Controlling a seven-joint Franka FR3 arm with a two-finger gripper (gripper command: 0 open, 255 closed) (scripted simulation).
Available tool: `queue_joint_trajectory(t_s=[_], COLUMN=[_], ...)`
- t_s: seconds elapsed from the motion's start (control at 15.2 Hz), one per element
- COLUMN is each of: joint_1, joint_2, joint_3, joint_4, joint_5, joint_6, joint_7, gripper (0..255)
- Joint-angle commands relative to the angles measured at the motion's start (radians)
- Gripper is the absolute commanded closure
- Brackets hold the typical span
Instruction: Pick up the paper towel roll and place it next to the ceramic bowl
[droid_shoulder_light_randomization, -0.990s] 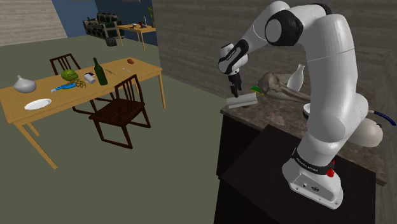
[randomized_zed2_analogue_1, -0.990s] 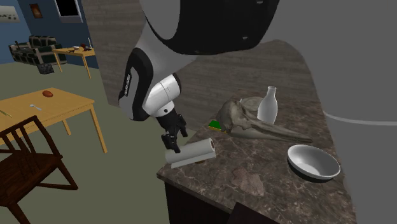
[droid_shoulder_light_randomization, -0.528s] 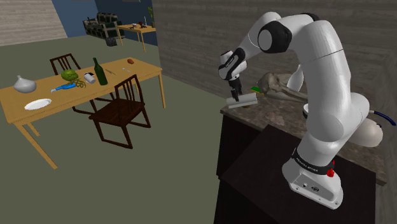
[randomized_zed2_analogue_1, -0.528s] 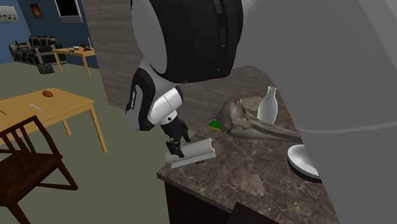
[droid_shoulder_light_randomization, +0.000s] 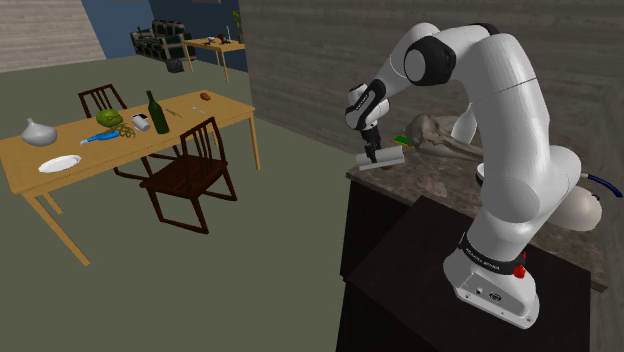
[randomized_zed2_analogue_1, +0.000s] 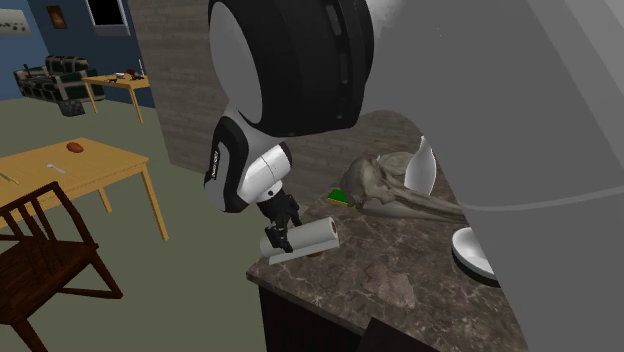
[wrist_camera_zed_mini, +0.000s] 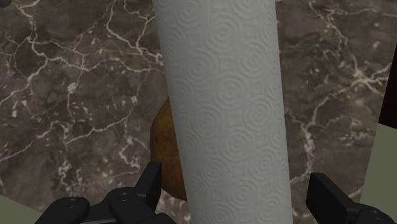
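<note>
The white paper towel roll (droid_shoulder_light_randomization: 388, 157) (randomized_zed2_analogue_1: 306, 239) lies on its side at the corner of the dark marble counter (randomized_zed2_analogue_1: 400, 285). My black gripper (droid_shoulder_light_randomization: 369, 151) (randomized_zed2_analogue_1: 279, 236) is down over the roll's outer end. In the wrist view the gripper (wrist_camera_zed_mini: 238, 186) is open, and the roll (wrist_camera_zed_mini: 222, 108) runs between the fingers (wrist_camera_zed_mini: 151, 181) with a gap on each side. A brown rounded object (wrist_camera_zed_mini: 165, 159) peeks from under the roll. The pale bowl (randomized_zed2_analogue_1: 468, 254) sits further along the counter, half hidden by my arm.
A grey skull-like object (randomized_zed2_analogue_1: 385, 186), a white bottle (randomized_zed2_analogue_1: 421, 168) and a small green item (randomized_zed2_analogue_1: 341, 196) stand behind the roll. The counter edge drops to the floor right beside the roll. A wooden table (droid_shoulder_light_randomization: 60, 150) and chairs (droid_shoulder_light_randomization: 190, 178) stand across the room.
The arm has brought the gripper down from just above the roll until its fingers straddle the roll's end. The fingers stayed apart and the roll has not moved.
</note>
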Motion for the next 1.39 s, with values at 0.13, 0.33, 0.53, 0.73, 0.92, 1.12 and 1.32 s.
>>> queue_joint_trajectory(t_s=[0.13,0.33,0.53,0.73,0.92,1.12,1.32], joint_1=[0.0,0.0,0.0,0.0,0.004,0.007,0.01], joint_2=[0.0,0.0,0.0,0.0,-0.03,-0.059,-0.086], joint_3=[0.0,0.0,0.0,0.0,-0.003,-0.006,-0.009], joint_4=[0.0,0.0,0.0,0.0,-0.004,-0.006,-0.006], joint_5=[0.0,0.0,0.0,0.0,-0.003,-0.005,-0.008], joint_6=[0.0,0.0,0.0,0.0,-0.024,-0.05,-0.077], joint_7=[0.0,0.0,0.0,0.0,-0.006,-0.012,-0.018], gripper=[255,255,255,255,255,255,255])
